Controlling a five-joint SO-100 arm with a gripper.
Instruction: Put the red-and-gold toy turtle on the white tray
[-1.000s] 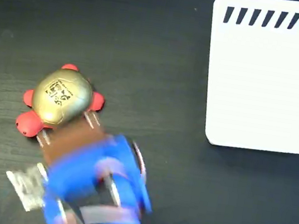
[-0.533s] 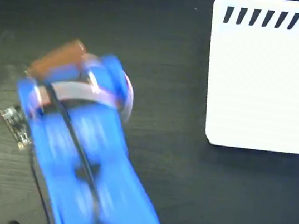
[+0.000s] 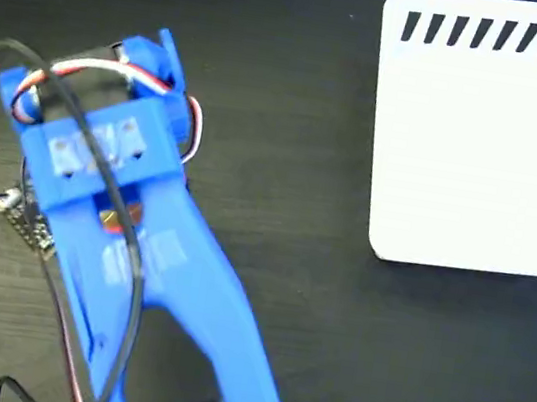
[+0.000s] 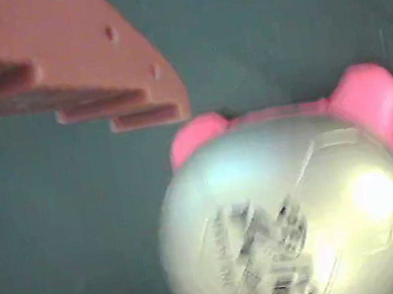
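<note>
In the wrist view the red-and-gold toy turtle [image 4: 292,214] fills the lower right, its gold shell with the dark marking upward and coral-red legs at its rim, resting on the dark table. One brown finger [image 4: 83,68] hangs at the upper left, apart from the shell; the other finger is out of frame. In the fixed view my gripper [image 3: 106,172] and blue arm [image 3: 156,275] cover the turtle, so it is hidden there. The white tray [image 3: 457,158] with black stripes lies at the upper right, bare.
Cables [image 3: 70,111] loop over the arm's wrist, and a small circuit board [image 3: 31,221] sticks out on its left side. The dark wooden tabletop [image 3: 295,94] stretches between the arm and the tray.
The arm has swung from below the turtle up and over it, so the turtle is now hidden in the fixed view. The tray has not moved.
</note>
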